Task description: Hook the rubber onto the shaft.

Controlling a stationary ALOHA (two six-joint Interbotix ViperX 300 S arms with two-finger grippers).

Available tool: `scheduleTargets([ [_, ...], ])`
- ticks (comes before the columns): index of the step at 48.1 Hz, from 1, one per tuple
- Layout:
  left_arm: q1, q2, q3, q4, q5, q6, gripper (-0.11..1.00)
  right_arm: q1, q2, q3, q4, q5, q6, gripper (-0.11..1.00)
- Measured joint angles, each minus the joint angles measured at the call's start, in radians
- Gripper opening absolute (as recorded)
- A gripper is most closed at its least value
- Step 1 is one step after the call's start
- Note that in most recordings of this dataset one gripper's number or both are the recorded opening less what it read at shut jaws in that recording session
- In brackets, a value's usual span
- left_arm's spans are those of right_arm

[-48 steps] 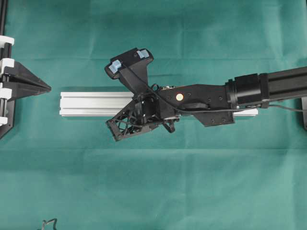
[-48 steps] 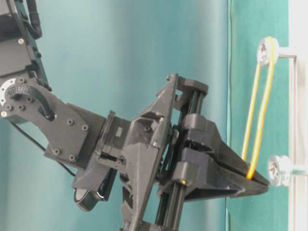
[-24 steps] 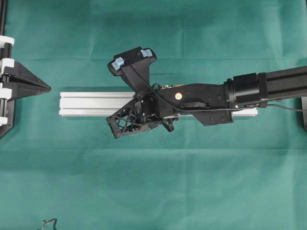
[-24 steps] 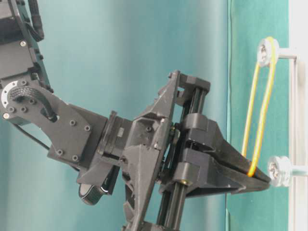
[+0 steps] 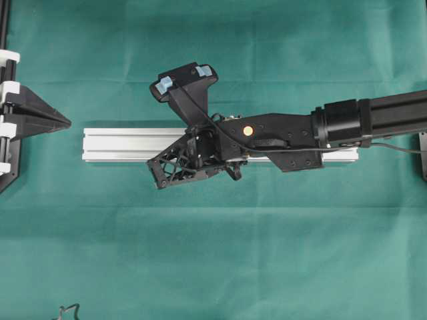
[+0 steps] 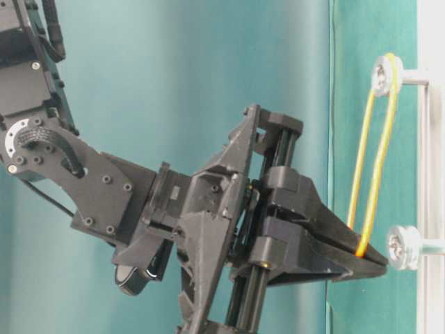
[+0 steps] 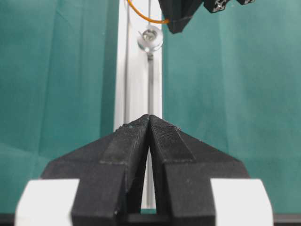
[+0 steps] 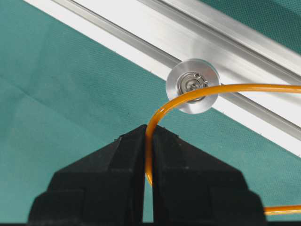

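The orange rubber band (image 8: pixel 244 86) is pinched between the fingers of my right gripper (image 8: pixel 148 128), which is shut on it. The band curves across the round silver head of the near shaft (image 8: pixel 193 85) on the aluminium rail (image 8: pixel 141 19). In the table-level view the band (image 6: pixel 379 163) runs taut from the upper shaft (image 6: pixel 384 73) down to my right gripper's tip (image 6: pixel 372 261), just beside the lower shaft (image 6: pixel 403 247). My left gripper (image 7: pixel 149 117) is shut and empty. It points along the rail at the shaft (image 7: pixel 150 38) from a distance.
The rail (image 5: pixel 120 145) lies across a green cloth, with my right arm (image 5: pixel 373 120) over its right half. My left gripper (image 5: pixel 63 121) rests off the rail's left end. A black frame (image 5: pixel 5 40) stands at the left edge.
My right wrist has turned slightly and crept a little left along the rail, still pinching the stretched band. The left gripper has not moved.
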Motion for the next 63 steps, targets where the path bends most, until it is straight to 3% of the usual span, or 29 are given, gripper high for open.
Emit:
scheduleTargets([
  [63,0.000,0.000,0.000,0.000,0.000,0.000,0.00,-0.008,0.054,0.000,-0.038,-0.106,0.002,0.05],
])
